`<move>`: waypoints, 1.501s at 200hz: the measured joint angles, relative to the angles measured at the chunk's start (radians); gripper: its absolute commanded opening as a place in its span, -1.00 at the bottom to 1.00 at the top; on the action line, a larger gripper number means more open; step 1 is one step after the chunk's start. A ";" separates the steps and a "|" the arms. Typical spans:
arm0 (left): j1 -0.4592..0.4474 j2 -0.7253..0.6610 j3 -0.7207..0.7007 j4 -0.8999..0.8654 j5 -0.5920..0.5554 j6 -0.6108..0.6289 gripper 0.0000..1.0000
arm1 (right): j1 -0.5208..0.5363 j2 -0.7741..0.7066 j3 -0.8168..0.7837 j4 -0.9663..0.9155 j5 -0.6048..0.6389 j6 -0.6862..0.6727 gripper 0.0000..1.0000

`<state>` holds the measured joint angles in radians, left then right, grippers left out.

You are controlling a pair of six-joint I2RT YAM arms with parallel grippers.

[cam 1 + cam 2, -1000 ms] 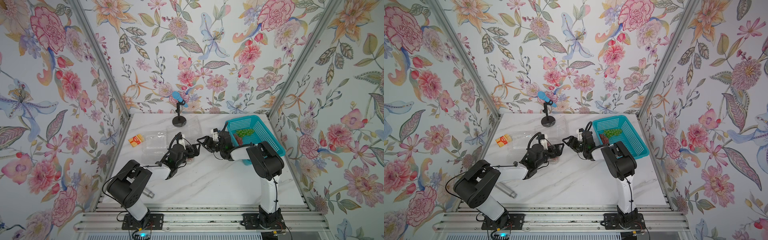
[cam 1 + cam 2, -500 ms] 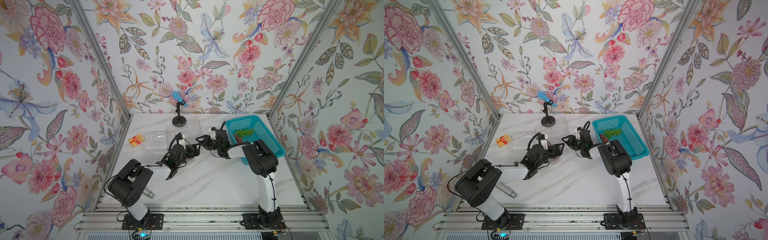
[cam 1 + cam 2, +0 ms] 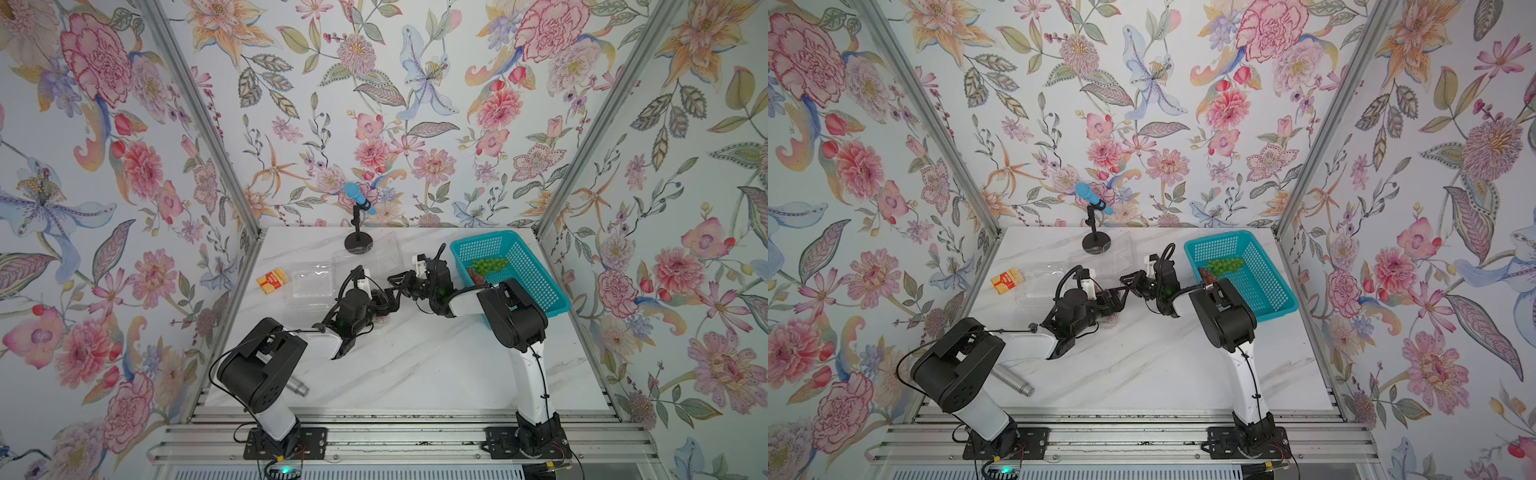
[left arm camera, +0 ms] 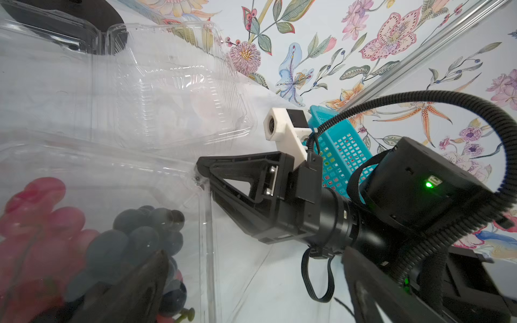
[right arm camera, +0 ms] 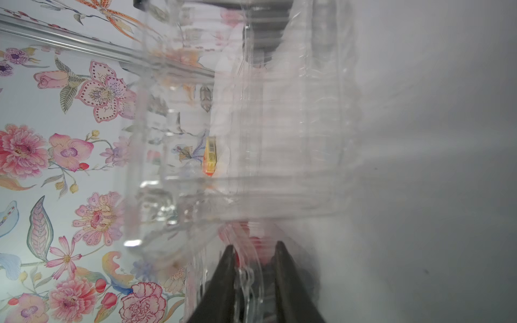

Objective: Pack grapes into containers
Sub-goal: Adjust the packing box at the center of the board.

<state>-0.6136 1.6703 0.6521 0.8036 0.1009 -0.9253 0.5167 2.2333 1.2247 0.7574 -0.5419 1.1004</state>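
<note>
A clear container (image 4: pixel 156 173) in the middle of the table holds red-pink grapes (image 4: pixel 36 212) and dark grapes (image 4: pixel 140 235). My left gripper (image 3: pixel 380 301) (image 4: pixel 254 265) is wide open at that container's side wall. One of its fingers (image 4: pixel 126 290) shows through the plastic next to the dark grapes. My right gripper (image 3: pixel 392 280) (image 5: pixel 256 251) reaches in from the right, and its jaws are closing on the container's thin clear rim (image 5: pixel 246 268). In both top views green grapes (image 3: pixel 490 264) (image 3: pixel 1225 264) and a reddish bunch (image 3: pixel 473 274) lie in the teal basket (image 3: pixel 536 291).
Two more clear containers stand behind, one at the left (image 3: pixel 311 282) and one by the microphone stand (image 3: pixel 357 245). A yellow-orange box (image 3: pixel 272 280) lies at the far left. A metal cylinder (image 3: pixel 297 388) lies near the left arm's base.
My right gripper has moved left, away from the basket, to the container and narrowed its jaws onto the rim. The left arm and its open gripper have stayed put.
</note>
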 measured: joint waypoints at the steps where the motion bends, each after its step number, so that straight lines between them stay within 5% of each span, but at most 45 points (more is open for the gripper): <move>1: 0.000 0.000 0.000 0.000 0.000 0.000 1.00 | 0.000 0.000 0.000 0.000 0.000 0.000 -0.59; 88: 0.000 0.000 -0.002 -0.006 0.000 0.016 0.99 | 0.000 -0.004 -0.072 0.117 0.005 0.012 -0.73; 300: 0.007 0.024 0.073 -0.114 -0.003 0.080 0.99 | 0.005 -0.149 -0.305 0.175 0.032 -0.004 -0.66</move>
<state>-0.6067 1.6947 0.7250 0.6899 0.0978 -0.8452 0.5213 2.0842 0.9199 0.9321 -0.5095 1.0966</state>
